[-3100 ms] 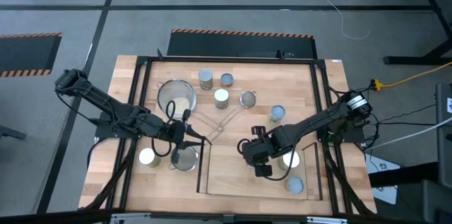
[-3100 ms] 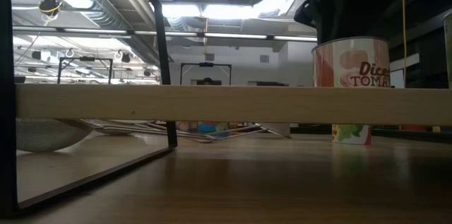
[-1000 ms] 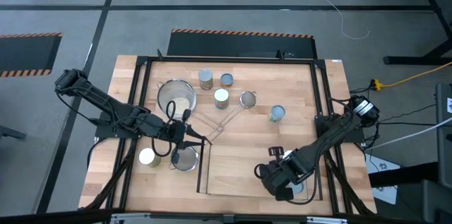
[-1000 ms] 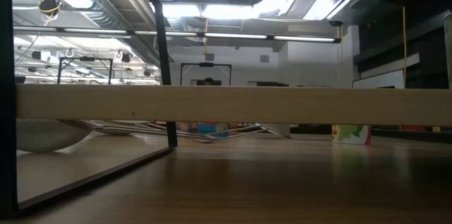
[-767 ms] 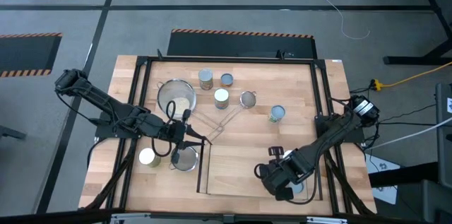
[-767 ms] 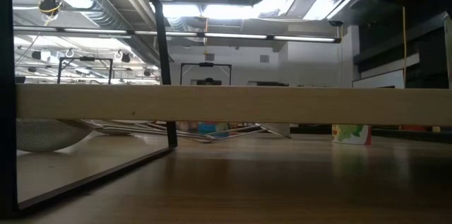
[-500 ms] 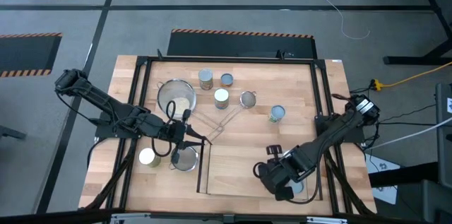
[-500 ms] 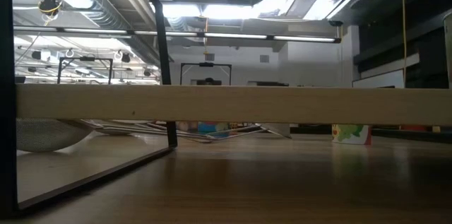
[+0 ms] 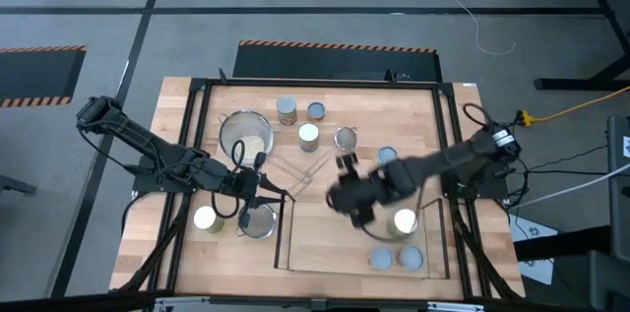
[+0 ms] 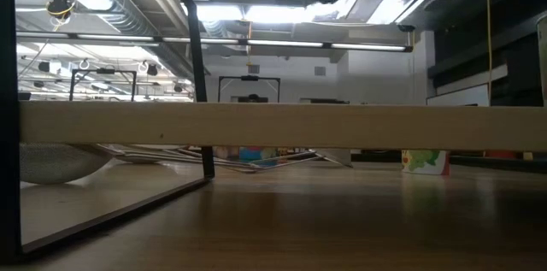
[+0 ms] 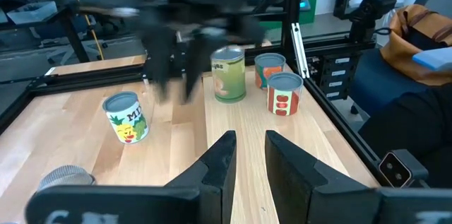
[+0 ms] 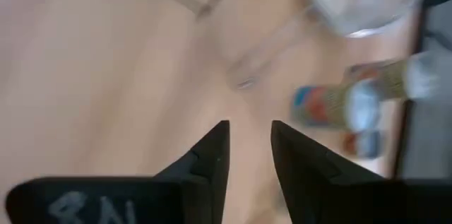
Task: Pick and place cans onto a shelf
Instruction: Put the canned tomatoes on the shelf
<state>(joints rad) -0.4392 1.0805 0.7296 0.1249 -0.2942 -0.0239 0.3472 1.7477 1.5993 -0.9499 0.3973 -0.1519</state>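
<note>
right gripper [image 9: 343, 197] parted, empty, over shelf's [image 9: 325, 243] 12 o'clock edge | left gripper [image 9: 268, 194] parted, empty, at shelf's 10 o'clock corner | three cans [image 9: 403, 221] on shelf at 4 o'clock | one can [image 9: 207, 218] at 9 o'clock off it | others [image 9: 308, 136] at 12 o'clock on table [image 9: 463, 115]
</note>
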